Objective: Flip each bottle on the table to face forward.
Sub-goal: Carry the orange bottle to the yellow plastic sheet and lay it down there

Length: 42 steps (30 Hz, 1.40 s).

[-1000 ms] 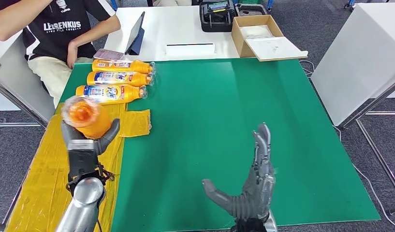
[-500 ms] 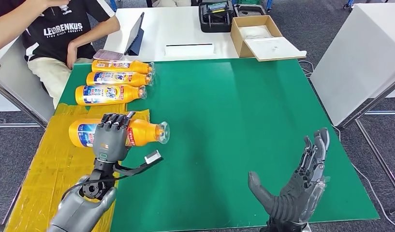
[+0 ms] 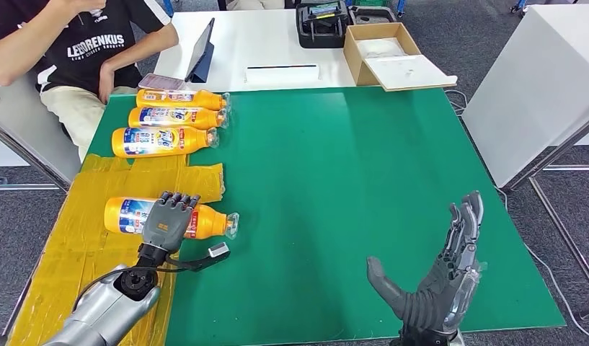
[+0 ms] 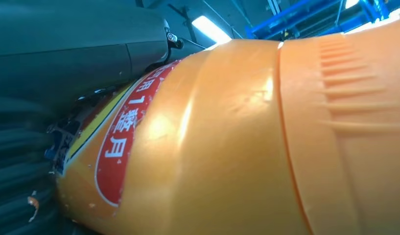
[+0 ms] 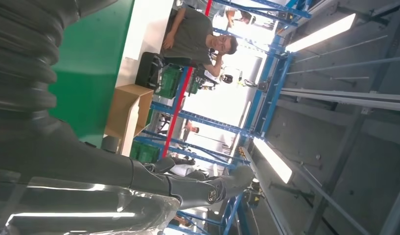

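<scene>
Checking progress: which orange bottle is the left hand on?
The lone bottle above the yellow sheet, in the left hand; the other three lie together farther back.

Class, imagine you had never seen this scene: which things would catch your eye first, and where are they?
Bright orange bottles stand out: three bottles lie in a row at the far left of the green mat, and a fourth bottle is nearer, above yellow sheeting, gripped by the left hand. The right hand is raised open above the mat's near right part.
</scene>
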### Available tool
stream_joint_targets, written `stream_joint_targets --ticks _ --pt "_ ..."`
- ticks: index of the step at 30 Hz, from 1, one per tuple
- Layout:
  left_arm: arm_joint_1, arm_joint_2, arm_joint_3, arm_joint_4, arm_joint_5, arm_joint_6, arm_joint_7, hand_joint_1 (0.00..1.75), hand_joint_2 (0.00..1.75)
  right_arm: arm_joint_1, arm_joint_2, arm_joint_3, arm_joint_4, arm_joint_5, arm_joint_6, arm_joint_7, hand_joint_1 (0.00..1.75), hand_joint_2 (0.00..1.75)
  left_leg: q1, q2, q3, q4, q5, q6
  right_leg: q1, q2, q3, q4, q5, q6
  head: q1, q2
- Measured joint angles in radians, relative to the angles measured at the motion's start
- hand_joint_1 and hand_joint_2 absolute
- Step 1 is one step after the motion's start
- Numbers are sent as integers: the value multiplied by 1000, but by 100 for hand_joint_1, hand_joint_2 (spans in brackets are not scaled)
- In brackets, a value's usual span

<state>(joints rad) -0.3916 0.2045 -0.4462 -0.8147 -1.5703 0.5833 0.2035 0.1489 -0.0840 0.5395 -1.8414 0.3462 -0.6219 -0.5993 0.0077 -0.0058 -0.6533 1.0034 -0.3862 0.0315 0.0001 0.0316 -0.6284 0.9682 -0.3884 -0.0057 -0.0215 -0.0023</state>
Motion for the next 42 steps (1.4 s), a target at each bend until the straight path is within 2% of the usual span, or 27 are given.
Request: stream_joint_targets --ticks 5,9,15,26,32,39,42 --pt "-23 -20 55 51 0 -53 5 175 175 5 0 0 0 21 15 14 0 175 0 0 0 0 0 0 0 0 0 0 0 0 0 0" --pt "-36 -37 112 83 0 -63 1 2 175 6 0 0 1 26 26 21 0 175 0 0 0 0 0 0 0 0 0 0 0 0 0 0" --pt "-40 -59 174 102 0 -83 -20 0 175 4 2 0 9 25 37 29 0 175 0 0 0 0 0 0 0 0 0 0 0 0 0 0" --pt "-46 -78 213 114 0 -93 -31 0 175 4 7 0 15 27 38 36 0 175 0 0 0 0 0 0 0 0 0 0 0 0 0 0" --pt "-41 -95 257 103 0 -125 -78 0 175 8 7 0 15 40 42 51 0 175 0 -1 0 0 0 0 0 0 1 0 0 0 0 0" --pt "-27 -112 290 82 0 -138 -97 0 175 13 8 0 15 46 43 55 0 175 0 0 0 0 0 0 0 0 0 0 0 0 0 0" --pt "-5 -128 314 38 39 -162 -152 0 175 19 8 -1 15 49 29 57 0 175 0 0 0 0 0 0 0 0 0 0 0 0 0 0"
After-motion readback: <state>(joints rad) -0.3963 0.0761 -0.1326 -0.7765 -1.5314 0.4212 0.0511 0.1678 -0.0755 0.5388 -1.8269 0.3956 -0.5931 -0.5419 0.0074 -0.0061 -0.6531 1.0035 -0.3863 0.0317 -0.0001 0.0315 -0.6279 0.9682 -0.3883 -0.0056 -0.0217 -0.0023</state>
